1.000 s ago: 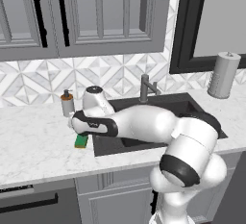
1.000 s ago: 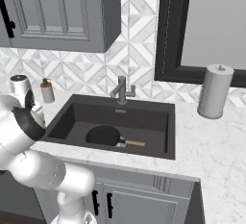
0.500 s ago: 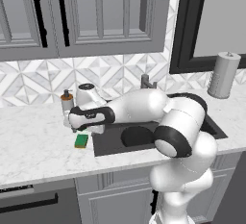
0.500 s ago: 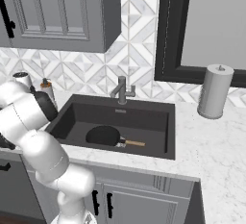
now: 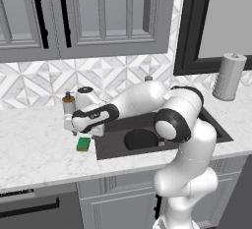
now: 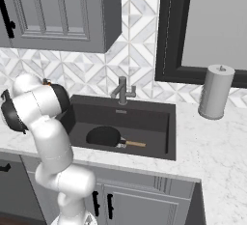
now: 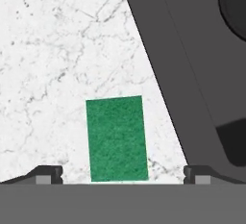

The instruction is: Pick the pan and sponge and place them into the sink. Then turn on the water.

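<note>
sponge [image 5: 83, 144] beside sink [image 5: 110, 145]

Rough matt green sponge [image 7: 117, 138], veined marble counter [image 7: 53, 59], matt dark sink [image 6: 144, 120]

Paper towel roll [image 5: 229, 76] upright on marble counter [image 5: 34, 147] under window [image 6: 212, 23]; small brown-capped bottle [image 5: 68, 103] by tiled backsplash [image 6: 140, 81], grey cabinets [image 5: 88, 14] above.

Grey panelled upper cabinets [image 5: 88, 14] with black bar handles [image 5: 38, 13]. White geometric-tiled backsplash [image 6: 140, 23]. White marble countertop [image 5: 34, 149]. Black-framed window [image 6: 205, 26]. Grey lower cabinet doors [image 6: 130, 202].
</note>
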Motion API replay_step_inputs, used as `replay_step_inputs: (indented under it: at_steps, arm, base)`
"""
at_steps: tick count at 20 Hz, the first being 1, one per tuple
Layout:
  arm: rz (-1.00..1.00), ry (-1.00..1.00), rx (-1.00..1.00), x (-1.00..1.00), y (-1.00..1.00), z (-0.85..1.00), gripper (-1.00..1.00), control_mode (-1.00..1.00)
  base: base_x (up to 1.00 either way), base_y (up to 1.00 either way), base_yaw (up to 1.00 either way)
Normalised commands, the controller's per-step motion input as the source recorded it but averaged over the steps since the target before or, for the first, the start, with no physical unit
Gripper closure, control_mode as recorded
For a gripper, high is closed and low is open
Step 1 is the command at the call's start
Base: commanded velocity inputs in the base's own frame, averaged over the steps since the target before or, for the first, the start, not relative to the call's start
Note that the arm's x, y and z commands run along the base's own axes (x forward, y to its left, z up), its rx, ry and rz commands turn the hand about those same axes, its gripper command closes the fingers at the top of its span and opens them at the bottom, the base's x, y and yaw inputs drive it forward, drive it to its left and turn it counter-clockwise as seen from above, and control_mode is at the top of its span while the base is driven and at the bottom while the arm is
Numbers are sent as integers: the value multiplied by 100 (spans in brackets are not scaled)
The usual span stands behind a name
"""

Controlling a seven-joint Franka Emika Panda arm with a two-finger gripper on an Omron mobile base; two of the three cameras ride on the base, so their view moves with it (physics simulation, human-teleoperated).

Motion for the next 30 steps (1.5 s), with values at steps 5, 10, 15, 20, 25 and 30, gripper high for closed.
replay_step_inputs:
  at_steps: [5, 10, 15, 20, 25, 30]
  arm:
    - [0, 0, 0, 0, 0, -26, -100, -100]
    - [0, 0, 0, 0, 0, -30, -100, -100]
    - [0, 0, 0, 3, 1, -35, -100, -100]
    - [0, 0, -1, 17, 11, -40, -100, -100]
    - [0, 0, 0, 16, 15, -43, -100, -100]
    - [0, 0, 0, 6, 15, -51, 100, -100]
  base:
    - [0, 0, 0]
    - [0, 0, 0]
    - [0, 0, 0]
    - [0, 0, 0]
    - [0, 0, 0]
    - [0, 0, 0]
